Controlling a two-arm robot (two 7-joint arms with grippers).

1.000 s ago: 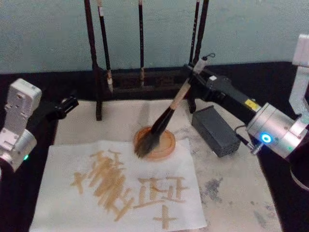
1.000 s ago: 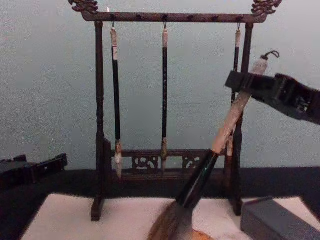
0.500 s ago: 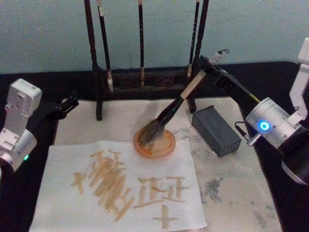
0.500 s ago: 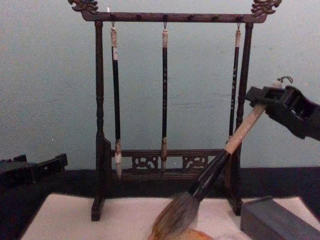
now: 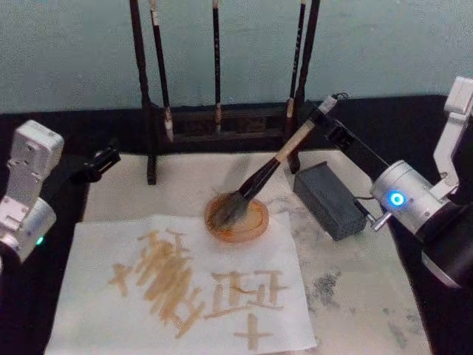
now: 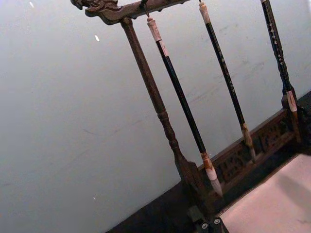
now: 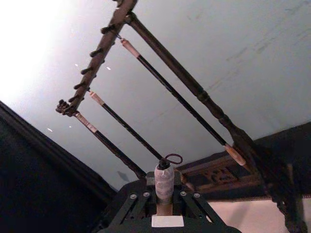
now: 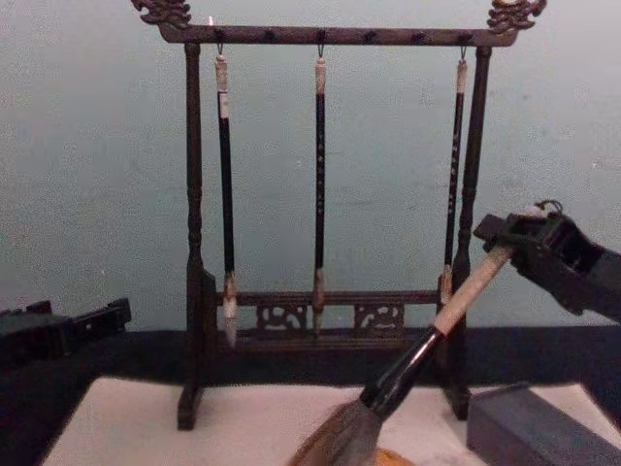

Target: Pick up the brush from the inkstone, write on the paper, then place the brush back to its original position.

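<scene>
Head view — right hand (image 5: 326, 123) grips brush (image 5: 262, 177) top

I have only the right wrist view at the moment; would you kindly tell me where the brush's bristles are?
Observer: The brush leans with its bristles down in the round orange inkstone, apparently touching it. The right claw grips the top of the handle.
Operator: Thank you. Is there any writing on the paper?
Observer: Yes, the paper, just in front of the inkstone, carries several tan characters.
Operator: And where is the left claw, please?
Observer: The left claw is left of the rack, off the paper and well away from the brush.
</scene>
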